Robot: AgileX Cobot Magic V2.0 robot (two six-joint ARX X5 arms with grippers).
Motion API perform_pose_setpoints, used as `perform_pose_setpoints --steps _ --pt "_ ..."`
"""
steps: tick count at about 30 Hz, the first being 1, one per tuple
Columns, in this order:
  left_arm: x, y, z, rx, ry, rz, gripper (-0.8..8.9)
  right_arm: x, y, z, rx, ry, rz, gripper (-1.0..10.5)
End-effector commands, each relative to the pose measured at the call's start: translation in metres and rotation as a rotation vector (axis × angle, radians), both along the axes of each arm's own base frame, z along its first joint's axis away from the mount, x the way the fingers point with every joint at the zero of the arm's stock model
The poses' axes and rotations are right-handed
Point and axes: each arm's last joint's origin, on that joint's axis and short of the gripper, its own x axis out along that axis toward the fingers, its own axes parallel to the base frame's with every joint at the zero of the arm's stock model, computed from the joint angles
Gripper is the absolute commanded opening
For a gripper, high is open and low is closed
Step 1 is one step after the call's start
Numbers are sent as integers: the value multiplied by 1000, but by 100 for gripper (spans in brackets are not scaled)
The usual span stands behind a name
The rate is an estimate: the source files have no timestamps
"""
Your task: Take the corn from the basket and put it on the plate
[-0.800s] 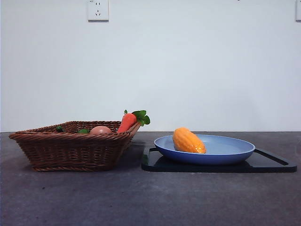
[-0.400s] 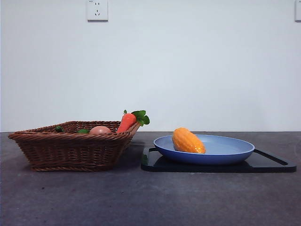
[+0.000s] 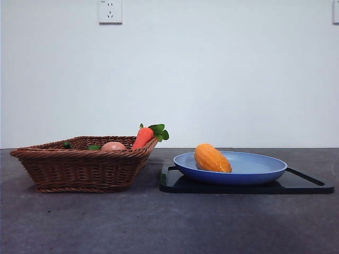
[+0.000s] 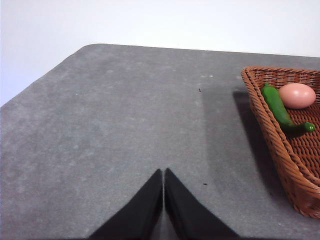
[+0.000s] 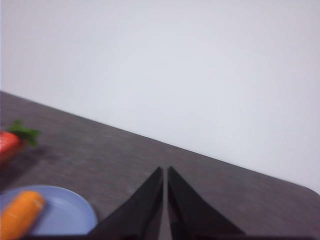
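Observation:
The yellow-orange corn (image 3: 212, 158) lies on the left part of the blue plate (image 3: 254, 172), free of any gripper; the right wrist view also catches the corn (image 5: 20, 214) on the plate (image 5: 70, 212). The brown wicker basket (image 3: 79, 166) stands to the plate's left. Neither arm shows in the front view. My left gripper (image 4: 163, 172) is shut and empty above bare table beside the basket (image 4: 280, 145). My right gripper (image 5: 165, 170) is shut and empty, held away from the plate.
A black tray (image 3: 307, 185) lies under the plate. In the basket are a carrot (image 3: 144, 136) with green leaves, a pinkish-tan egg (image 3: 113, 146) and a green pepper (image 4: 277, 106). A wall socket (image 3: 110, 11) sits high on the white wall.

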Motion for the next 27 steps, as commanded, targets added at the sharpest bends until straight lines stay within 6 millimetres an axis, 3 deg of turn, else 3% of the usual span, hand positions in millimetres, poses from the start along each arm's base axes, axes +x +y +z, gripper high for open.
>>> perform_pose_setpoints --steps 1,9,15,27 --pt "1 0 -9 -10 33 3 8 -9 -1 -22 22 -21 -51 2" --pt "1 0 -9 -10 33 3 8 -19 0 -85 97 -93 -66 2" --pt "1 0 -9 -10 33 3 8 -18 0 -120 136 -56 -65 2" --pt "1 0 -9 -10 33 3 8 -20 -1 -136 147 50 -116 2"
